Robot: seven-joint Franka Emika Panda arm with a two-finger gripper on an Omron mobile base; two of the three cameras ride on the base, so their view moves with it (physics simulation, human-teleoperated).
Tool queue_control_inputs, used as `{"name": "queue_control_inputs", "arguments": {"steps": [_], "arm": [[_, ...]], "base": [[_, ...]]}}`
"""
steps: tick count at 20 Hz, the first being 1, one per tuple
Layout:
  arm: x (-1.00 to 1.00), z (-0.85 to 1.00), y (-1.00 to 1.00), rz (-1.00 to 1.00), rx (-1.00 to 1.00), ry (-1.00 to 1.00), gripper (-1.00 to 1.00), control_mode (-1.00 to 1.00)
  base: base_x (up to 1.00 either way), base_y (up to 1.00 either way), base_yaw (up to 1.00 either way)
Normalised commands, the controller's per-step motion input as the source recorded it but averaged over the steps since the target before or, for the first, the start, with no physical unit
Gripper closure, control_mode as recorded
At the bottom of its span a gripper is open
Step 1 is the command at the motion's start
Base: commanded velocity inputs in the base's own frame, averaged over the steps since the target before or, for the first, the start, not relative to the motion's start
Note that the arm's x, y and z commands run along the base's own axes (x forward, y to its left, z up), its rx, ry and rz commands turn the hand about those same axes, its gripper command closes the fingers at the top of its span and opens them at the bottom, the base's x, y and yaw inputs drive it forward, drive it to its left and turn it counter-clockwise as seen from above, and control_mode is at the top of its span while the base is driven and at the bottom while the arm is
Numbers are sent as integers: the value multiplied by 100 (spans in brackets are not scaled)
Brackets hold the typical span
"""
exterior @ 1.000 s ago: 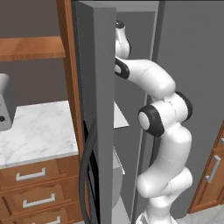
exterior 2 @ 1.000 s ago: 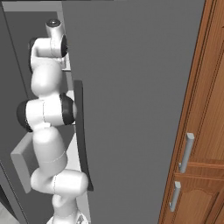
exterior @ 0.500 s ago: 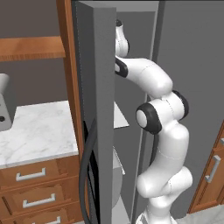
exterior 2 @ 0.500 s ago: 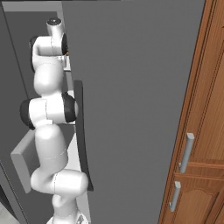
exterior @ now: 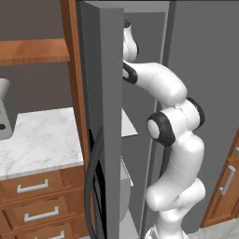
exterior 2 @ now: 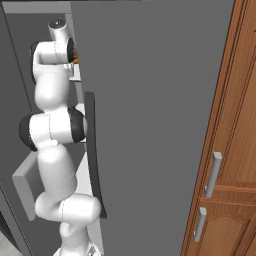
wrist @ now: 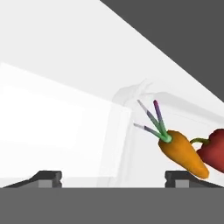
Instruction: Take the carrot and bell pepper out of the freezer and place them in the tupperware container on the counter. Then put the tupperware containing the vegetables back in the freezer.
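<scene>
In the hand view the orange carrot point(wrist: 183, 156) lies on the white freezer shelf point(wrist: 65, 131), green top up and left. The dark-red bell pepper point(wrist: 214, 151) touches it at the right edge. My gripper point(wrist: 113, 178) is open with nothing between its fingertips point(wrist: 47, 176); the carrot sits just beyond the right one. The arm reaches high into the grey freezer point(exterior: 100, 116) past its open door point(exterior 2: 150, 125); the hand point(exterior: 130, 44) is partly hidden by the door. The marble counter point(exterior: 42, 135) lies left of the freezer. The tupperware container is out of view.
The freezer door with its long dark handle point(exterior 2: 92, 160) stands close beside the arm. Wooden drawers point(exterior: 32, 186) sit under the counter, a rounded grey appliance point(exterior: 3, 116) at the left edge, a wooden wall shelf point(exterior: 32, 51) above. Tall wooden cabinet doors point(exterior 2: 220, 175) stand to the right.
The jaws have opened from shut. The arm has shifted slightly, with the hand still high inside the freezer.
</scene>
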Motion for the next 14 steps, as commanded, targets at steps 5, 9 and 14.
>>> {"name": "queue_control_inputs", "arguments": {"steps": [5, 9, 14], "arm": [[-100, -1, -10, -3, 2, -4, -100, -100], [-100, 13, -26, -3, 4, 0, -100, -100], [-100, 3, -33, 0, 3, -1, -100, -100]], "base": [[0, 0, 0], [0, 0, 0], [0, 0, 0]]}}
